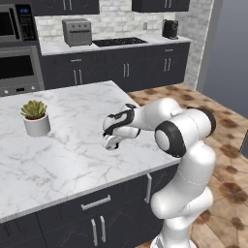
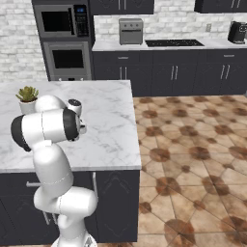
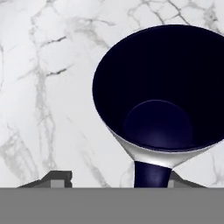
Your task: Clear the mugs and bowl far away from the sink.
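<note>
Though cropped, glossy navy-lined mug on veined marble

A white marble island countertop with grey veining is set over dark cabinets. A small white pot holding a green succulent and a grey-white mug with a dark navy inside stand upright on it, well apart.

Potted plant on marble counter

Both base views overlook the marble island; hand view hugs it.
</note>
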